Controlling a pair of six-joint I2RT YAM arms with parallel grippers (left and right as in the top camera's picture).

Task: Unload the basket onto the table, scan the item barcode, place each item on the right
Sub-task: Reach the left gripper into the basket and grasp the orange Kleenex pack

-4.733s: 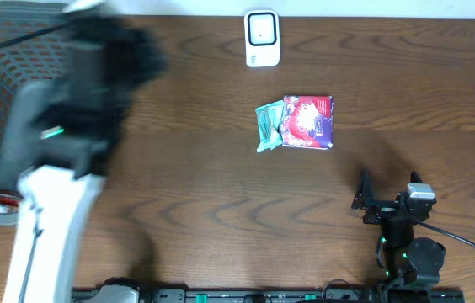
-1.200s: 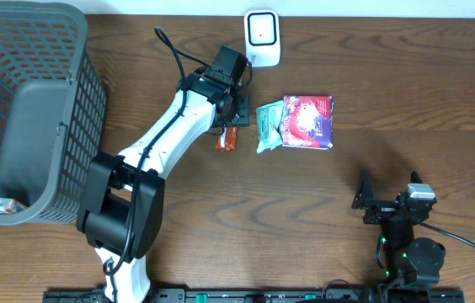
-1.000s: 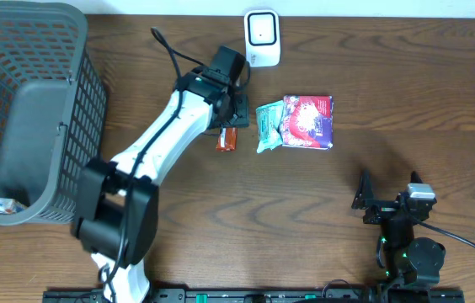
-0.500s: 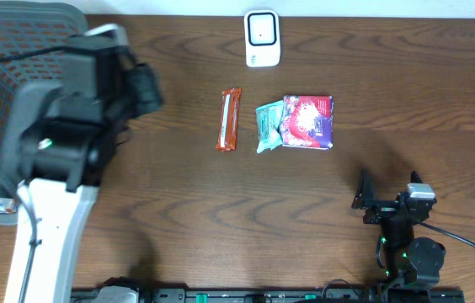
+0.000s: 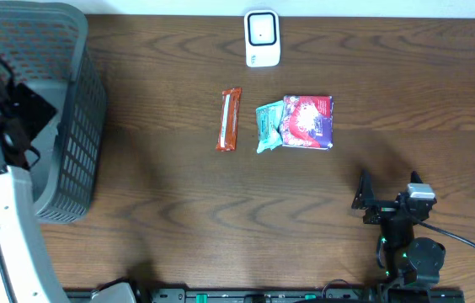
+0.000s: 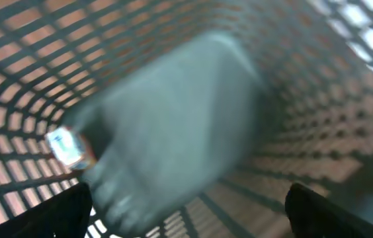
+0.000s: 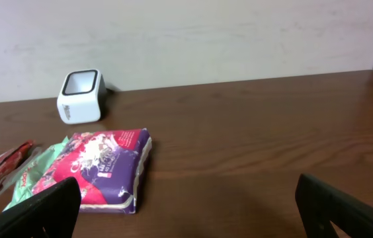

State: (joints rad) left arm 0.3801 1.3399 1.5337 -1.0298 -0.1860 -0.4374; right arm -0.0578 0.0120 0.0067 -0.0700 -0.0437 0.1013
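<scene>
Both the left gripper (image 6: pixel 190 215) and right gripper (image 7: pixel 190 218) gape empty; we judge the small shiny packet (image 6: pixel 71 147) in the basket (image 6: pixel 319 99) light, slippery, best pinched across its middle.

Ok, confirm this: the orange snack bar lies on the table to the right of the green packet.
Not right. The orange snack bar lies on the table to the left of the green packet; the overhead view shows it.
</scene>
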